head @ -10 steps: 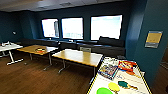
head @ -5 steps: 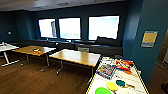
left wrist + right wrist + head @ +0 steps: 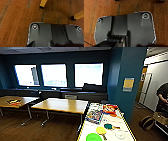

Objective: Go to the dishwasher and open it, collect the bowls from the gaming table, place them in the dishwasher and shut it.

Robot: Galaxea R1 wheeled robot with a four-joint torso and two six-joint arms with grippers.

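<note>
Head view: the whole scene has slid leftward over the last second, so the camera is turning or driving, not the furniture moving. The long narrow gaming table with its glossy white top and yellow edging (image 3: 110,122) now runs from about 5 o'clock up toward the centre, further left in view than a second ago. On its near end, at 6 o'clock, sits the bright lime-green round plastic bowl (image 3: 93,137), with a flat yellow paddle (image 3: 101,130) just beside it at 1 o'clock and a teal paddle (image 3: 109,126) beyond. A plain wooden-topped table (image 3: 61,105) stands at 9 o'clock of the white one. A person (image 3: 163,95) is at the far 3 o'clock edge. No dishwasher is in sight here. I judge the robot is on its approach to collect the bowl.

Left wrist view: brown wood-look floor (image 3: 16,18) and two yellow table legs (image 3: 43,3); I cannot tell how the left fingers stand.

Right wrist view: the same floor beneath the robot's dark plate; the right fingers' spread cannot be told either.
</note>
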